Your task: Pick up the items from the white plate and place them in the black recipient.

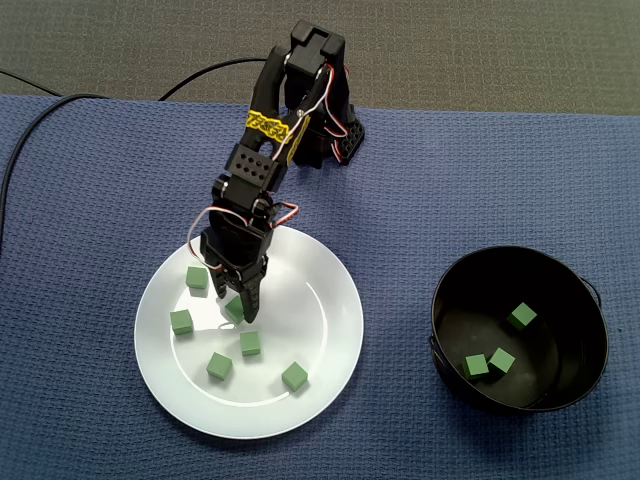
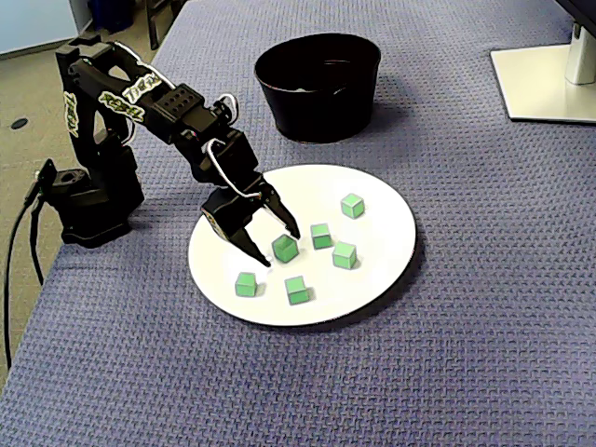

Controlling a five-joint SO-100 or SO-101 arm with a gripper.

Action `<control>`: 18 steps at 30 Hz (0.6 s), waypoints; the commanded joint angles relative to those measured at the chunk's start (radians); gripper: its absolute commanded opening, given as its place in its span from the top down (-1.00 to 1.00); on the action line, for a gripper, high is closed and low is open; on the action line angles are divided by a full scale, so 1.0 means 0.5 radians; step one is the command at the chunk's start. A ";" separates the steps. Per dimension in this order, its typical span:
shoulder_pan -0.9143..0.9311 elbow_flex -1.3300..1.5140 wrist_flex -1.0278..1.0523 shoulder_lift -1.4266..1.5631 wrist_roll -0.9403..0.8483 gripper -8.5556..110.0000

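Observation:
A white plate (image 1: pixel 322 300) (image 2: pixel 391 244) holds several green cubes. One green cube (image 1: pixel 234 307) (image 2: pixel 285 249) lies between the fingers of my gripper (image 1: pixel 236 310) (image 2: pixel 281 250), which is lowered onto the plate and open, one fingertip on each side of the cube. The other cubes lie around it, such as one (image 1: pixel 197 278) behind the gripper and one (image 1: pixel 294 376) at the plate's near edge. The black bowl (image 1: pixel 442 292) (image 2: pixel 279 104) stands apart from the plate and holds three green cubes (image 1: pixel 520 316).
The arm's base (image 1: pixel 335 140) (image 2: pixel 88 200) sits on a blue mat beside the plate. A black cable (image 1: pixel 30 130) runs off to the left of one fixed view. A pale monitor foot (image 2: pixel 549 84) stands past the bowl.

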 commanded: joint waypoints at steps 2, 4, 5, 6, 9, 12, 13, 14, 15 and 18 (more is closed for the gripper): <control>-0.031 0.015 -0.098 0.018 0.034 0.71; -0.040 0.018 -0.114 0.018 0.049 0.77; -0.043 0.021 -0.126 0.018 0.061 0.79; -0.046 0.021 -0.129 0.025 0.074 0.82; -0.061 0.025 -0.144 0.055 0.135 0.86; -0.092 -0.006 -0.064 0.156 0.230 0.86; -0.110 -0.064 0.037 0.209 0.295 0.86; -0.135 -0.144 0.172 0.270 0.371 0.86; -0.169 -0.249 0.325 0.334 0.448 0.86; -0.301 -0.632 0.764 0.540 0.742 0.86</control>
